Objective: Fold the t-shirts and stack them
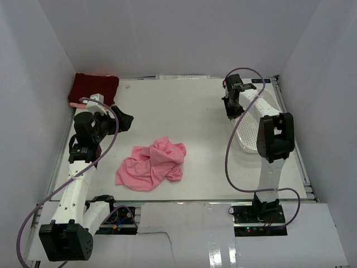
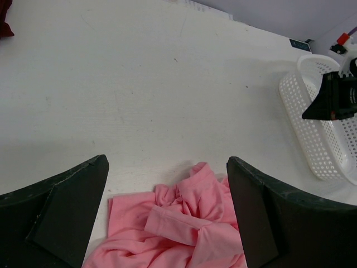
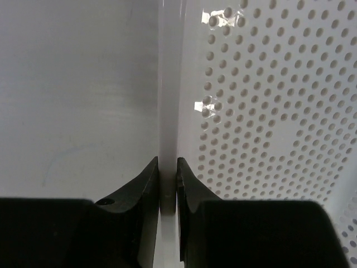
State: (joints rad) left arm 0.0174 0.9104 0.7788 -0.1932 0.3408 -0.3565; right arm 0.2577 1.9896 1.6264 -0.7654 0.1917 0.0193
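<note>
The white table (image 1: 212, 111) carries four things. A pink t-shirt (image 1: 150, 164) lies crumpled left of its middle. A maroon t-shirt (image 1: 92, 88), folded, sits on a salmon-pink cloth in the far left corner. A white mesh basket (image 1: 247, 137) rests along the right side.

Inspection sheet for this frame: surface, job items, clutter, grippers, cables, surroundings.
Surface: white table, a few faint marks, no spills seen.
Job's things: pink t-shirt crumpled, unfolded, left of centre; maroon t-shirt folded, on a salmon-pink cloth, far left corner. Crumpled shirt not stacked.
Clutter: white mesh basket at the right side, partly under the right arm.
Grippers: left gripper open, holding nothing, not touching the pink cloth; right gripper closed on the basket's rim.
Cables: purple cables loop along both arms, none on the shirts.
Surroundings: plain white walls on three sides; nothing else seen.
</note>
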